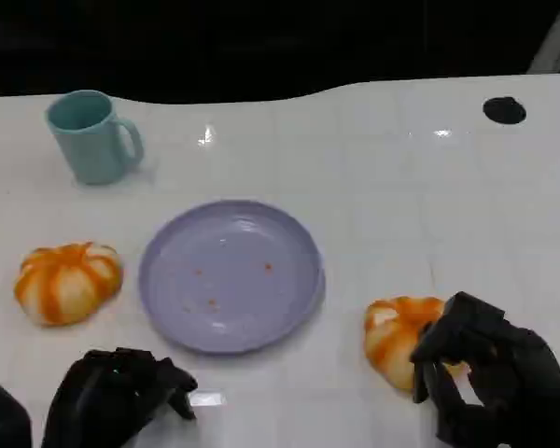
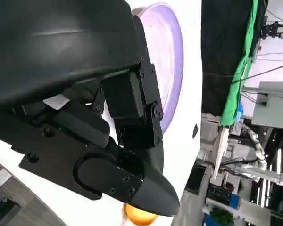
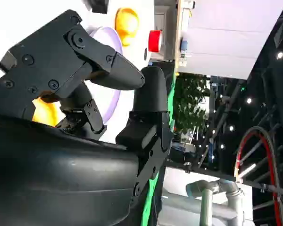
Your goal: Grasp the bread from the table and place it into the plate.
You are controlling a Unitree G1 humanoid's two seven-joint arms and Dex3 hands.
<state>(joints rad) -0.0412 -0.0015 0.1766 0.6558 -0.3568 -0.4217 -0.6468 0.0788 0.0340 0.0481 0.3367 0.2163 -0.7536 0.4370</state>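
A: Where does the bread lie from the robot hand that would take it?

B: The near bread (image 1: 399,338) sits on the white counter (image 1: 401,187) at the right, and the right robot hand (image 1: 490,378) is just beside it on its right, fingers held above it. I judge they do not touch it, so it is not gripped; it rests on the counter, not lifted.

A: Any long axis to mind?

B: Hardly; it is a rounded, pumpkin-like bun, so the approach angle matters little.

A: And the plate?

B: The lilac plate (image 1: 168,280) lies to the left of that bread, near it but apart, with bare counter between. The carry should run leftward, and nothing stands in that path.

A: The other arm?

B: The left robot hand (image 1: 121,392) rests low by the plate's near left rim, fingers curled in, holding nothing. A second bread (image 1: 67,280) lies beyond it, left of the plate.

A: Anything else around?

B: A teal mug (image 1: 91,135) at the far left and a small black disc (image 1: 504,110) at the far right, both well apart from the work.
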